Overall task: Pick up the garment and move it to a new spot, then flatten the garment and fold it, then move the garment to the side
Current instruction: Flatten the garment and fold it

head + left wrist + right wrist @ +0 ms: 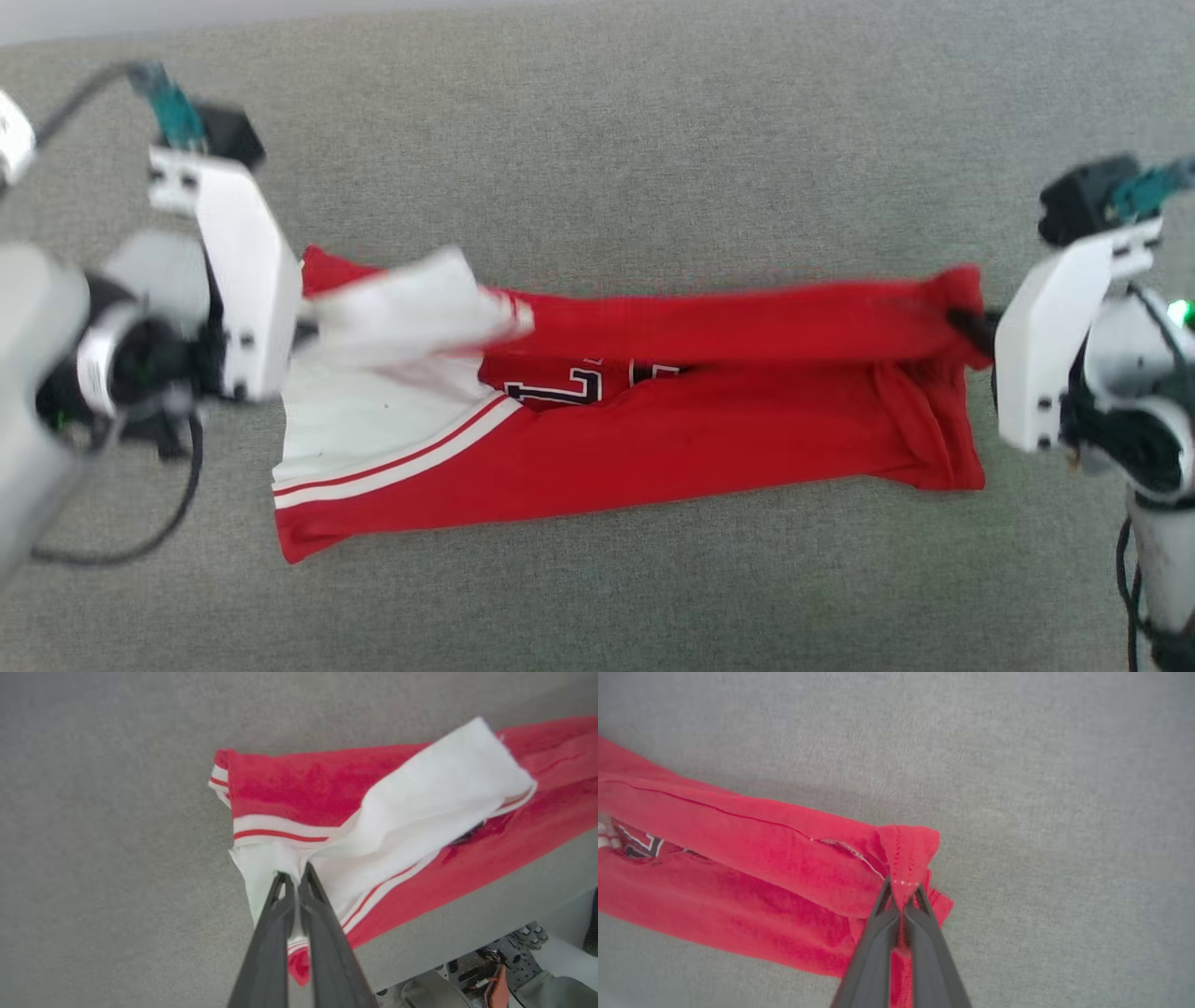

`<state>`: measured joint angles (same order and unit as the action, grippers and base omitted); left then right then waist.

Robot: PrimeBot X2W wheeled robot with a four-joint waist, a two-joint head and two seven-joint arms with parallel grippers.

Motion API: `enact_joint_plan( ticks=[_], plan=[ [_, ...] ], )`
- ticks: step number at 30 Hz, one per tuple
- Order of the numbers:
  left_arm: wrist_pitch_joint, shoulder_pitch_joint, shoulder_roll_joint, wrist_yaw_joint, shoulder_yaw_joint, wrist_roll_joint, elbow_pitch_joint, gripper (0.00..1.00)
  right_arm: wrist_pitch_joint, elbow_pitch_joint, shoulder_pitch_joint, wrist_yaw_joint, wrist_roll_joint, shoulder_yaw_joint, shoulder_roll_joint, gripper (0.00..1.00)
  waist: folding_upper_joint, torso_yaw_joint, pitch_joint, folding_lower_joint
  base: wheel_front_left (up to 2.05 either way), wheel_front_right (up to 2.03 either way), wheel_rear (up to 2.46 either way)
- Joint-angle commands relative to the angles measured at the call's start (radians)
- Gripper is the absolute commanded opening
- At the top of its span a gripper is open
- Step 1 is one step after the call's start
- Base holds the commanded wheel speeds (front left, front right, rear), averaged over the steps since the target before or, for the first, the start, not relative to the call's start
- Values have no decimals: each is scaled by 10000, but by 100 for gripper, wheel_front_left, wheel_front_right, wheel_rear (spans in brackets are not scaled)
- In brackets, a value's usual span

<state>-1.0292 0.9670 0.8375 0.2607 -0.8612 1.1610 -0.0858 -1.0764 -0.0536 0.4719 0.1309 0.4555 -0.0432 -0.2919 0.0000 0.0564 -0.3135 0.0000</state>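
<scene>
The red garment (672,429) lies stretched across the grey surface, its white sleeve end and stripe trim at the left. Its far edge is lifted and folded toward me. My left gripper (303,331) pinches the white sleeve cloth; in the left wrist view the gripper (294,877) is shut on the white fabric of the garment (299,788). At the right end my right gripper (962,322) holds a red corner; the right wrist view has that gripper (903,889) shut on a peak of the garment (752,858). Black-and-white lettering peeks out under the fold.
A grey fabric-covered surface (597,140) spreads all around the garment. In the left wrist view the surface's edge (467,914) runs at the lower right, with robot base hardware (490,961) below it. A dark cable (140,541) hangs by my left arm.
</scene>
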Motion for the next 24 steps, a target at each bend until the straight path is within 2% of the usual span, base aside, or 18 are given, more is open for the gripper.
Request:
enact_joint_plan(
  ticks=[1,5,7,9,10,11,12,13,17,24],
  plan=[
    [-16,-176,88,109,13,17,85,0,-34,-57,-140,-4,38,5,22,0,0,-3,-7,0,0,0,0],
    [4,-1241,539,859,-75,308,1313,0,-242,-251,-791,-4,-55,223,147,0,0,-2,-45,0,0,0,0],
    [141,-1793,615,1082,-196,433,1518,0,-149,5,-1014,-4,-106,219,337,0,0,13,-97,0,0,0,0],
    [354,-2036,503,1118,-152,557,1323,2,-25,304,-1012,-4,-153,164,485,0,0,36,-124,0,0,0,0],
    [457,-2130,464,1102,-162,565,1203,15,108,447,-947,-4,-194,138,555,30,0,46,-133,0,0,0,0],
    [571,-2181,406,1046,-141,576,1081,38,219,594,-864,-4,-259,131,610,50,0,53,-149,0,0,0,0],
    [742,-2215,320,1025,-63,608,963,77,315,732,-811,-4,-294,102,680,85,0,59,-158,0,0,0,0],
    [898,-2265,250,1005,-10,571,857,100,390,838,-774,-4,-331,72,730,100,0,55,-158,0,0,0,0],
    [1529,-2419,114,750,168,533,665,100,567,962,-746,-4,-191,73,789,100,0,8,-97,0,0,0,0],
    [3590,-2991,255,179,839,265,949,100,507,489,-1238,-4,111,742,767,100,0,-78,170,0,0,0,0]
  ],
)
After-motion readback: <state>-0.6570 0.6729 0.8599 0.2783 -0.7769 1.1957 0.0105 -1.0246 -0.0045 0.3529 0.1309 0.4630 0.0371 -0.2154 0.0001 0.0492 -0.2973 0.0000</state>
